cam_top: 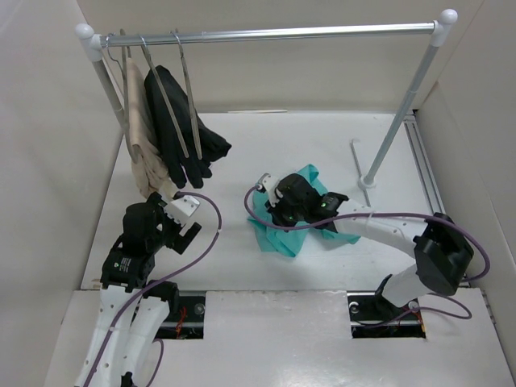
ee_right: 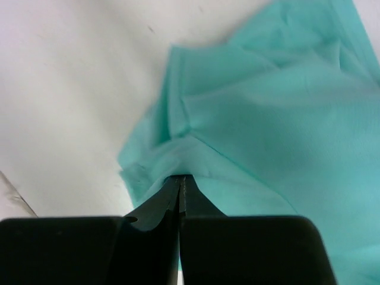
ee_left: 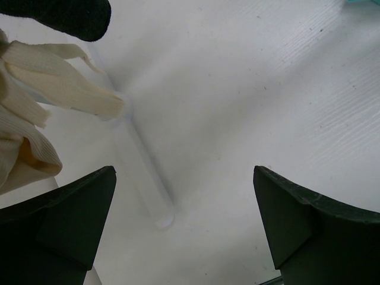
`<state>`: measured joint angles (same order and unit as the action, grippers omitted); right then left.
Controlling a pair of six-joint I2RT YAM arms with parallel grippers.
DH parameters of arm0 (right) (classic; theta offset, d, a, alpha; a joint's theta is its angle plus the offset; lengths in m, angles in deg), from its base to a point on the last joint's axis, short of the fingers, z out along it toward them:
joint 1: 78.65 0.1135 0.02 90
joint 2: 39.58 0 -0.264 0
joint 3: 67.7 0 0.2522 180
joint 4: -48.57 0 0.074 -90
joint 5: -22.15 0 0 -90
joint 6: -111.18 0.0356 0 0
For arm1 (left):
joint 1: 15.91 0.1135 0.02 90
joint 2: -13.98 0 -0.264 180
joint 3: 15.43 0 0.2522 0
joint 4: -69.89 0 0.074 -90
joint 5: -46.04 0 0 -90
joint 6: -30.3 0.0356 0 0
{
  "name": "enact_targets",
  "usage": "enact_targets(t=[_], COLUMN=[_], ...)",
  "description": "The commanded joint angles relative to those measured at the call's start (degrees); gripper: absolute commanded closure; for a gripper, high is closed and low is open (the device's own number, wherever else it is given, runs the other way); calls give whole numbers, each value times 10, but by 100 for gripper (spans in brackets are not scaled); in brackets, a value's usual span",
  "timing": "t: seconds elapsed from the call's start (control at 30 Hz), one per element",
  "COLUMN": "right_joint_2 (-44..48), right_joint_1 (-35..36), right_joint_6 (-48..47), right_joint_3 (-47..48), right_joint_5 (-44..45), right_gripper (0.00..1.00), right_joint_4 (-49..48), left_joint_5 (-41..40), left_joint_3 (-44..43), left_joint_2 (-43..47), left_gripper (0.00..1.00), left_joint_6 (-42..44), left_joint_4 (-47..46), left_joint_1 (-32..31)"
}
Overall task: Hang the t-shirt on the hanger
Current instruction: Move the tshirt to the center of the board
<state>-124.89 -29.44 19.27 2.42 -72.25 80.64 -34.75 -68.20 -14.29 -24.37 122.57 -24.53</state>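
- Pinches a crumpled fold of the t-shirt [ee_right: 267,107] between right gripper [ee_right: 180,178] fingers, on the table [ee_right: 71,89].
- Holds left gripper [ee_left: 184,171] fingers spread wide, beside the beige garment [ee_left: 35,89].

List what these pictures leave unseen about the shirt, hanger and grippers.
T-shirt, top view: the right gripper covers its middle; collar and label unseen.
T-shirt, right wrist view: cut off by top and right edges.
Hanger, top view: nearly edge-on against the black garment; too thin to tell if bare.
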Motion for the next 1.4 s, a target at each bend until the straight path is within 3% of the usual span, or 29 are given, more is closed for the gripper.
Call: enact_targets(t=[0.0, 0.1, 0.13, 0.2, 0.23, 0.5, 0.7, 0.9, 1.0, 1.03, 1.13, 1.17, 1.37], right_joint_2=[-12, -12, -12, 11, 25, 227, 259, 182, 169, 169, 183, 190, 169], right_joint_1=[23, 41, 41, 34, 28, -21, -54, -68, -78, -78, -78, -73, 45], right_joint_6=[-11, -12, 0, 32, 43, 208, 235, 209, 209, 209, 209, 209, 134], right_joint_3=[44, 65, 65, 41, 20, -200, -271, -253, -247, -242, -242, -242, -117], right_joint_5=[-15, -1, 32, 54, 45, 55, 36, 3, -3, -3, -3, 4, 76], right_gripper=[100, 100, 91, 45, 32, 24, 22, 24, 49, 64, 86, 99, 100], right_joint_4=[-27, -12, 27, 41, 33, -94, -170, -210, -217, -217, -217, -217, -152], left_joint_5=[8, 8, 8, 8, 8, 8, 8, 8, 8, 3, 3, 3, 3], left_joint_3=[-22, -22, -22, -17, -17, -12, -12, -12, -12, -12, -12, -12, -12], left_joint_2=[7, 7, 7, 7, 7, 7, 7, 7, 7, 7, 7, 7, 7], left_gripper=[0, 0, 0, 0, 0, 0, 0, 0, 0, 0, 0, 0, 0], left_joint_6=[5, 5, 5, 11, 11, 11, 16, 16, 16, 16, 16, 21, 21], left_joint_4=[-2, -2, -2, -2, -2, -7, -7, -7, -2, -2, -2, -2, -7], left_joint_1=[0, 0, 0, 0, 0, 0, 0, 0, 0, 0, 0, 0, 0])
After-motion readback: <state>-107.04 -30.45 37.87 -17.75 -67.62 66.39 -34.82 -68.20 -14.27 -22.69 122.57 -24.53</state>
